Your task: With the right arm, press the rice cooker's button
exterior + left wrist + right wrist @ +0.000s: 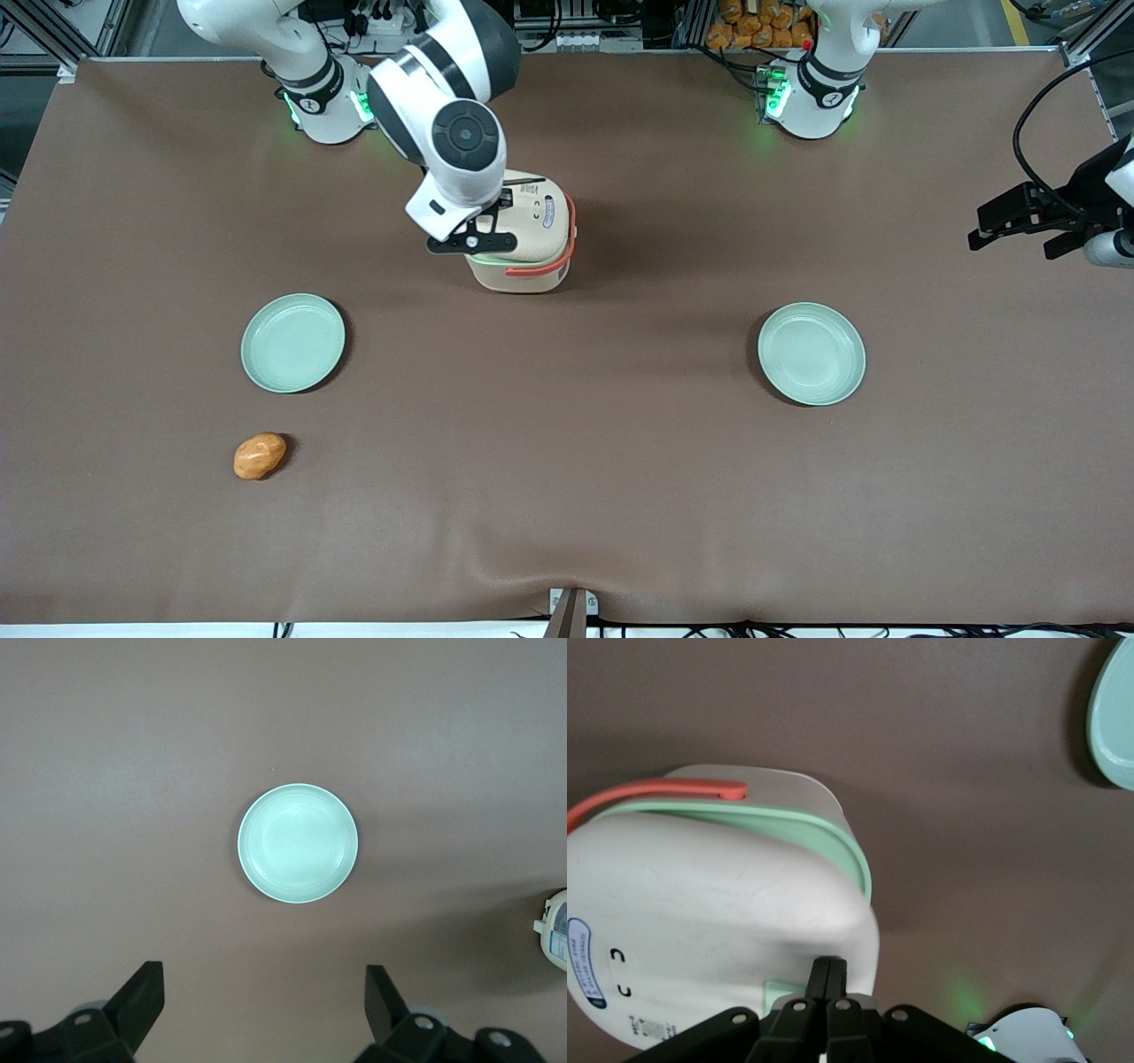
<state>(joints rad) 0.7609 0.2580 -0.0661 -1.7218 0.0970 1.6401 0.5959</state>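
The cooker [530,232] is found on the brown worktop [567,496], midway between the two arm bases, lid down, farther from the front camera than the two green plates [293,343] [811,354]. The end effector [829,974] is seen with fingers pressed together, tips resting on the cooker's lid edge at a pale green tab. An orange bread roll [260,455] is noted nearer the camera.

Nothing here reads clearly to me: the rice cooker [530,229] under my hand [829,974], whose fingers are pressed together at its lid edge, carries a small blue oval label and tiny dark marks, all illegible.
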